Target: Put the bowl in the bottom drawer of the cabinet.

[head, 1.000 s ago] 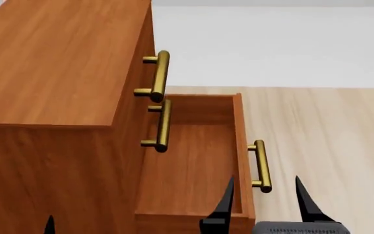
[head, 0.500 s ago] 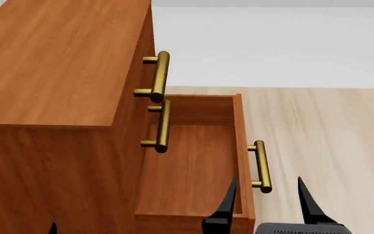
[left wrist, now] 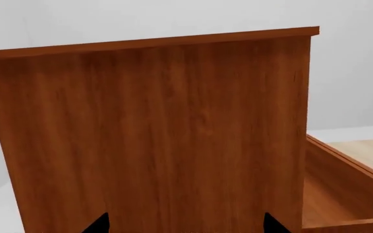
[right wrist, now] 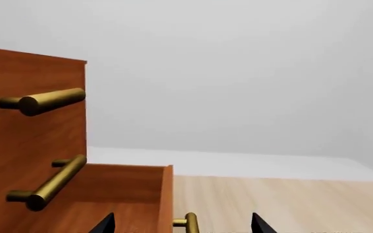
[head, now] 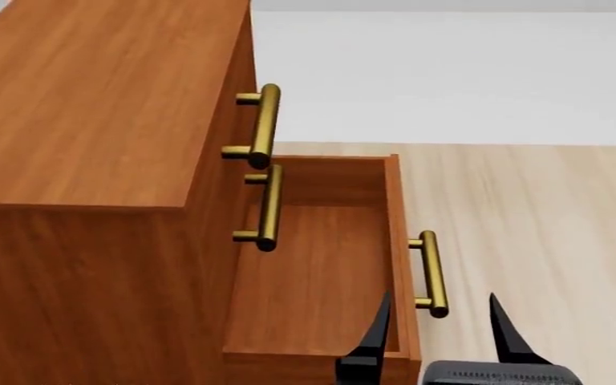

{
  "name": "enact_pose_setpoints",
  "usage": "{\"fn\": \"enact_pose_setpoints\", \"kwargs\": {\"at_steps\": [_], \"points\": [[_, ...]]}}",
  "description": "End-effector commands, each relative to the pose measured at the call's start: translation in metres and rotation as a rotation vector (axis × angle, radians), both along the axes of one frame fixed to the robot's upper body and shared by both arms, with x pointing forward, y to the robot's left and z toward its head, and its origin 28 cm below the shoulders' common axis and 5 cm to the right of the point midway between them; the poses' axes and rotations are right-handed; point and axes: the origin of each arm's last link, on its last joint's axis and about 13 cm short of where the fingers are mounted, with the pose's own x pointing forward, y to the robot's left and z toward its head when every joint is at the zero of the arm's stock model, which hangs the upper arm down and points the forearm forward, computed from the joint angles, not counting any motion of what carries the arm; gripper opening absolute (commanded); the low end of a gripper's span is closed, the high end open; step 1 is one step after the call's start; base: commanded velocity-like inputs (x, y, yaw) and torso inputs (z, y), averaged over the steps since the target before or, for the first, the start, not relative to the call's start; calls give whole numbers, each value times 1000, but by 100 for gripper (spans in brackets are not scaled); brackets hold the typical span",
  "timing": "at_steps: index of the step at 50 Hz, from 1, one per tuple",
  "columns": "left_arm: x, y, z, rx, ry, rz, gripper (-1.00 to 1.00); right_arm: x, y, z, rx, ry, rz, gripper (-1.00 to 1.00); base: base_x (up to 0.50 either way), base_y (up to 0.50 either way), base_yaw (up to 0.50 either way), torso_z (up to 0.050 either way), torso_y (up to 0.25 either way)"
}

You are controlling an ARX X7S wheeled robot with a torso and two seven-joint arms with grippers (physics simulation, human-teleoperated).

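Note:
The bowl is out of view in every frame. The reddish-brown cabinet (head: 94, 104) fills the left of the head view. Its bottom drawer (head: 308, 281) is pulled out and its wooden floor is bare. My right gripper (head: 438, 298) is open, one finger over the drawer's inside and the other outside, straddling the front panel and the brass handle (head: 429, 273). The right wrist view shows the same: the right gripper (right wrist: 183, 218) stands wide around the handle (right wrist: 190, 223). My left gripper (left wrist: 186, 218) is open and empty, facing the cabinet's side panel (left wrist: 154, 131).
Brass handles of the two upper drawers (head: 263, 124) (head: 269, 204) stick out above the open drawer. Light wooden floor (head: 544, 224) lies to the right of the cabinet, with a white surface (head: 447, 72) beyond it.
The left gripper's fingertips have dropped out of the head view's bottom left corner. The right gripper has sunk slightly. The drawer stays open as before.

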Motion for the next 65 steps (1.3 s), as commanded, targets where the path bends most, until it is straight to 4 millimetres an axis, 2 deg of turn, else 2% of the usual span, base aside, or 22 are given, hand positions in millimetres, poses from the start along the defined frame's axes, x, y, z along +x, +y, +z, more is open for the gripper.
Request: {"fn": "enact_pose_setpoints", "kwargs": {"at_steps": [1,7,18,26,44,52,65], "points": [[-1,0,-1,-2,0,-1,100,1,0,-1,14,13,7,100,490,-389,0,0,0],[1,1,-1,-3,3,6,100,0,1,-3,-21,3,-3,100,459,-315,0,0,0],[3,1,-3,-5,10,12,100,0,0,-2,6,9,15,100,0,0,0,0,0],[4,1,-4,-5,13,14,100,-1,1,-3,2,-1,16,100,4,-447,0,0,0],[5,1,-5,30,23,31,100,-2,2,-2,-14,-5,21,100,0,2,0,0,0],[5,3,0,-19,-8,38,100,-8,1,4,-14,8,34,100,0,0,0,0,0],[7,4,0,-2,3,56,100,-35,-9,36,-47,70,61,100,0,0,0,0,0]]}}
